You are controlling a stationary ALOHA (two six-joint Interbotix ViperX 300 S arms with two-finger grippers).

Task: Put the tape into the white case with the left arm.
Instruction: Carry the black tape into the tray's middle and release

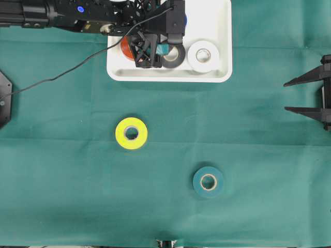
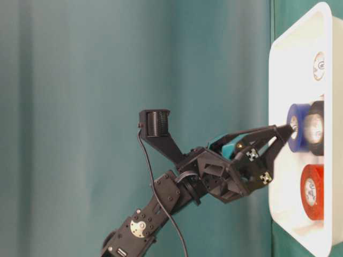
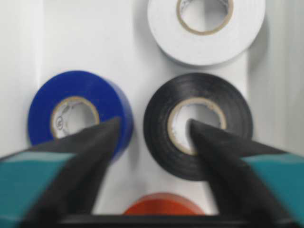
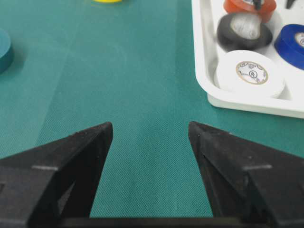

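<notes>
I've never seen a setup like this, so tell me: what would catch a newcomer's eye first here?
Probably the white case at the top of the green cloth, holding white, black, blue and red tape rolls, with the left gripper open just above them. Next, two bright rolls out on the cloth: a yellow one near the middle and a teal one lower right.

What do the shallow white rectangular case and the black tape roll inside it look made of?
White rectangular case: likely moulded plastic, smooth with a soft sheen and rounded rim. Black tape roll: glossy vinyl-looking tape wound on what seems a tan cardboard core.
</notes>
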